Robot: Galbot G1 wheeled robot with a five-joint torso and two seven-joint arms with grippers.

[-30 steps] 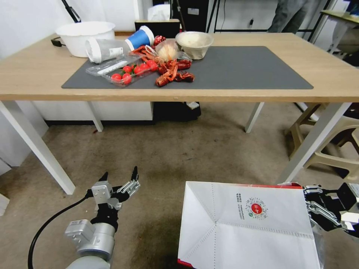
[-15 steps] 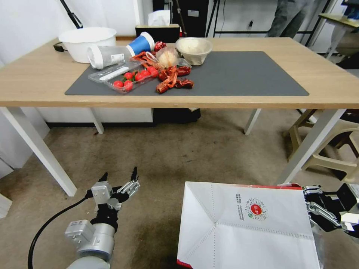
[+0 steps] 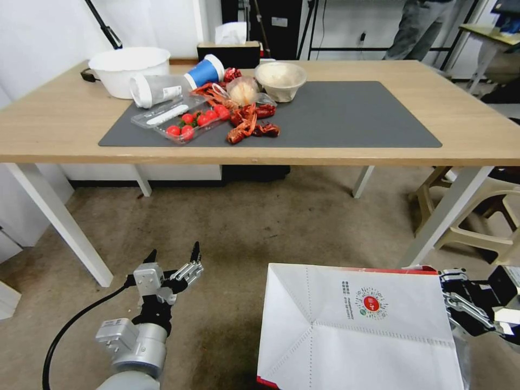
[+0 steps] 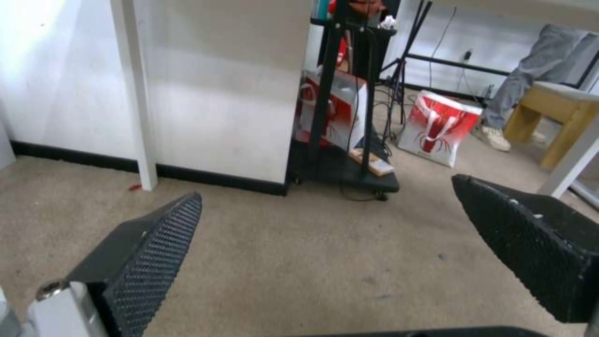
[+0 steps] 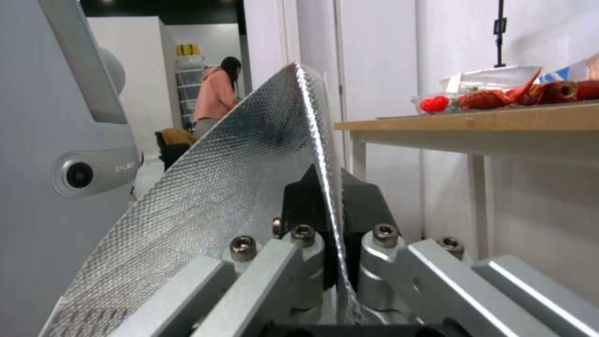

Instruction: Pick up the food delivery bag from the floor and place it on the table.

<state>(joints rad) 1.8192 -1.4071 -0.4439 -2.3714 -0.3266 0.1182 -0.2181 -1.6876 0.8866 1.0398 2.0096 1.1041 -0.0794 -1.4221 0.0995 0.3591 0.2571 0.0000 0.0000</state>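
Note:
The food delivery bag [image 3: 357, 330] is white with a red edge and a small round red logo, and hangs low at the front right with its folded bottom facing me. My right gripper [image 3: 450, 292] is shut on its right edge. In the right wrist view the fingers [image 5: 299, 201] pinch the bag's silver foil lining [image 5: 237, 178]. My left gripper [image 3: 173, 250] hangs open over the stained beige floor [image 3: 260, 222], left of the bag, with nothing between its pads [image 4: 156, 248]. The light-wood table [image 3: 476, 135] with its dark grey mat [image 3: 352, 114] stands ahead.
A white bowl [image 3: 129, 67], tipped cups, a tomato tray [image 3: 187, 118], crayfish and a beige bowl [image 3: 280, 79] crowd the mat's left part. White table legs [image 3: 59, 222] stand left and right. A beige stool [image 3: 476, 216] is at the right.
The whole head picture has shifted, so the table sits lower in it: the camera has moved. Both grippers and the bag keep their places in the picture.

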